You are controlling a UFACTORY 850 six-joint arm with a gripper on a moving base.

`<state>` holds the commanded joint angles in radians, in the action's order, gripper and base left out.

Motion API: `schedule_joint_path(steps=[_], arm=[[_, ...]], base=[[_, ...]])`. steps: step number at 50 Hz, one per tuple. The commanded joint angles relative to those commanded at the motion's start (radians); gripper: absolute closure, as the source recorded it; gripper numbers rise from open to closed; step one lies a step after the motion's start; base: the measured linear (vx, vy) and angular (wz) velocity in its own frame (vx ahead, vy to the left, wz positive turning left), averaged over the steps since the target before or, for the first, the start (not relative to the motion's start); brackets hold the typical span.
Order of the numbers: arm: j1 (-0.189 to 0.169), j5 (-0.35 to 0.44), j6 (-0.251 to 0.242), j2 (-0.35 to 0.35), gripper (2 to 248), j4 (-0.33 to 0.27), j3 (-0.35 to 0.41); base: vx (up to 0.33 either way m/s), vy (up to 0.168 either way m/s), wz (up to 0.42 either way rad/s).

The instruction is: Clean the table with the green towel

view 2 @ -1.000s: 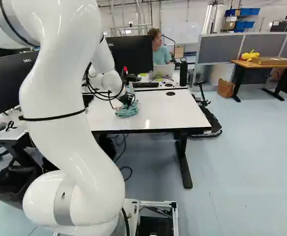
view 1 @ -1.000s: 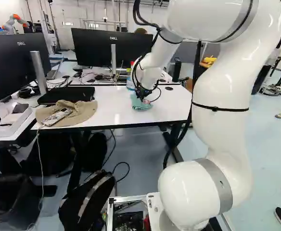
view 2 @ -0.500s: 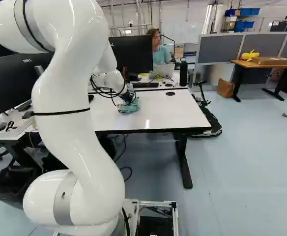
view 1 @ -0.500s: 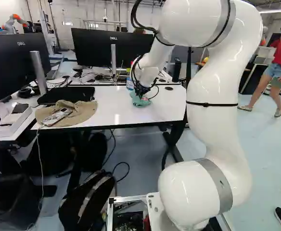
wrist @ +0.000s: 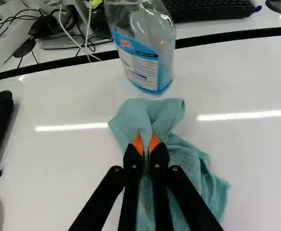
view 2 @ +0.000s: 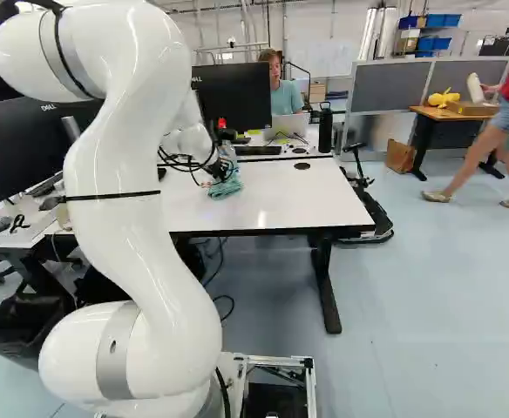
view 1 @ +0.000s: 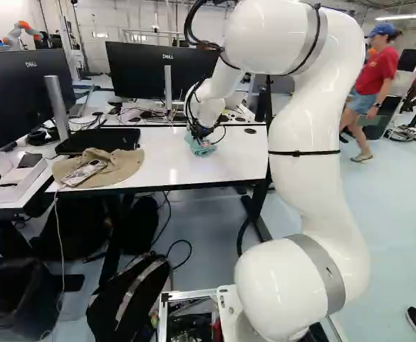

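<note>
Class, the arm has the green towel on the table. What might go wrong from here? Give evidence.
A forward wipe may topple the bottle, which stands just ahead of the towel. The towel might slip, since the hand pinches only a fold. A wide sweep could push the hat off the table, as it lies by the near edge.

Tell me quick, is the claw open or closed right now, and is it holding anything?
Claw: closed, pinching the towel between its orange pads.
</note>
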<state>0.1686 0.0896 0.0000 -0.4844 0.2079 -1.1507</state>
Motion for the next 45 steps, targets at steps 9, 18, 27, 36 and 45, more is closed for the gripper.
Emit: schedule_joint_path(steps=[9,18,27,36,45], arm=[[0.024,0.000,0.000,0.013,216,0.000,0.018],[0.045,0.000,0.000,0.038,216,0.000,0.049],[0.058,0.000,0.000,0.070,216,0.000,0.091],[0.063,0.000,0.000,0.108,216,0.000,0.139],[0.059,0.000,0.000,0.147,216,0.000,0.187]], base=[[0.000,0.000,0.000],[0.000,0.000,0.000],[0.000,0.000,0.000],[0.000,0.000,0.000],[0.000,0.000,0.000]])
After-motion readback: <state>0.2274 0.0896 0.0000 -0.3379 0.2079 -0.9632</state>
